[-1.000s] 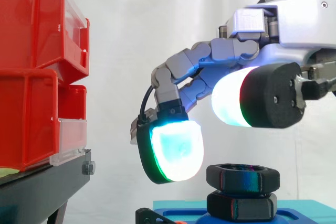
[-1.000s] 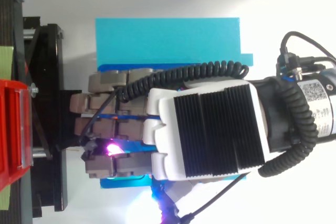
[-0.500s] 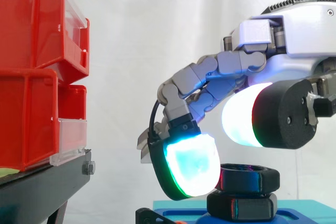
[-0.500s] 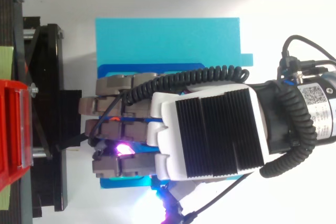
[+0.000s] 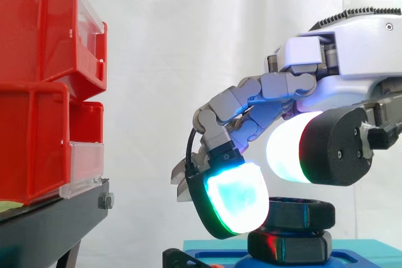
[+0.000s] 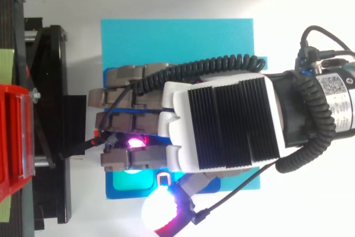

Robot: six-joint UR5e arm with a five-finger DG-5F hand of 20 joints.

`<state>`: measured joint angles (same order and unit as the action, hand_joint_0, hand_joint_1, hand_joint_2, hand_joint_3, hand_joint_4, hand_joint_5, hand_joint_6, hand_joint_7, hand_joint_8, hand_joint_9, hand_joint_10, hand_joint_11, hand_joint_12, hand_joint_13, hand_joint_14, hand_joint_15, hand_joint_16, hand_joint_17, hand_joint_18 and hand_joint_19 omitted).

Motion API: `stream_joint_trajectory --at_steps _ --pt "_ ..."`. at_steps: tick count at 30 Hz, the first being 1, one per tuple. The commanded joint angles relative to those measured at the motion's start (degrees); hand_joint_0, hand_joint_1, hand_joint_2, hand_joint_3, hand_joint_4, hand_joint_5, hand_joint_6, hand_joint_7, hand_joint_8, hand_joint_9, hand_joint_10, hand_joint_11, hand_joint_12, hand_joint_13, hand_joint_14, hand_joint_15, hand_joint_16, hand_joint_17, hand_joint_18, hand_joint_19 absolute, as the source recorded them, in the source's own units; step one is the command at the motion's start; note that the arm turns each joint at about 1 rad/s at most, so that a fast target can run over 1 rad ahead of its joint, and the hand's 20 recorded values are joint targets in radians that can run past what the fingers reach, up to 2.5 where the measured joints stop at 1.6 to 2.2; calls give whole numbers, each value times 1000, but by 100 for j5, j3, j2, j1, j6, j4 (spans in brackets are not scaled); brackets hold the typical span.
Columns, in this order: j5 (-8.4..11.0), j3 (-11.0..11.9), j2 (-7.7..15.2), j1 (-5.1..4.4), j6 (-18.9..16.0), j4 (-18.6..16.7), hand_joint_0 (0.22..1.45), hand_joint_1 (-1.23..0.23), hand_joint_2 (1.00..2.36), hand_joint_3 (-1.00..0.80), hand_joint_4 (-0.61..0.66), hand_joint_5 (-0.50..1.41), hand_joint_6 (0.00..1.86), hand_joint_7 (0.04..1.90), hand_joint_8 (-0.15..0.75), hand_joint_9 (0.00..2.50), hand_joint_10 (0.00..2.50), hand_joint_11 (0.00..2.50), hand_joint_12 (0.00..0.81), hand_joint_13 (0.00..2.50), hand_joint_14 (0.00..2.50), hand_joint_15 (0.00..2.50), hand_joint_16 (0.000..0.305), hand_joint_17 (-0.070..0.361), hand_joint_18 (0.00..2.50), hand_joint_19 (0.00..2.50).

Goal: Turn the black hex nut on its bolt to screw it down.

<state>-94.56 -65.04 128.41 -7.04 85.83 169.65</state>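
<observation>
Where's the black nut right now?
In the side view the black nut sits low, right of the middle, just under the robot's hand. It is stacked on another black hex piece above the turquoise block.

Black hex nut [image 5: 301, 213], red bins [image 5: 38, 86], cyan base [image 6: 177, 43]

Bins [image 5: 44, 92] sit on the stand [image 5: 50, 224], left of the plate [image 6: 177, 37]; the nut [image 5: 298, 213] sits above the plate, under the hand [image 5: 339, 61].

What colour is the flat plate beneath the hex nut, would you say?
Turquoise; the flat plate shows best in the top view.
</observation>
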Motion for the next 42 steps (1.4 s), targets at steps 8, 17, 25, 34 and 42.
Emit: stream_joint_trajectory --at_steps 8,17,25,34,42 --pt "-194 0 0 159 31 -20 512 -287 1000 -500 124 3 502 1467 218 720 0 0 342 513 0 0 44 99 380 325" --pt "-502 0 0 379 31 -55 512 -287 1000 -500 130 2 502 1462 220 728 0 0 342 513 0 0 44 99 380 326" --pt "-836 0 0 599 31 -178 512 -288 1000 -500 135 -1 502 1438 223 735 0 0 344 514 0 0 44 100 392 326" --pt "-853 44 0 572 31 -257 512 -288 1000 -500 136 -7 503 1392 222 739 0 0 344 516 0 0 44 99 388 326" --pt "-801 343 0 467 22 -143 512 -289 1000 -500 151 -17 504 1302 225 745 0 0 344 516 0 0 44 99 386 325"
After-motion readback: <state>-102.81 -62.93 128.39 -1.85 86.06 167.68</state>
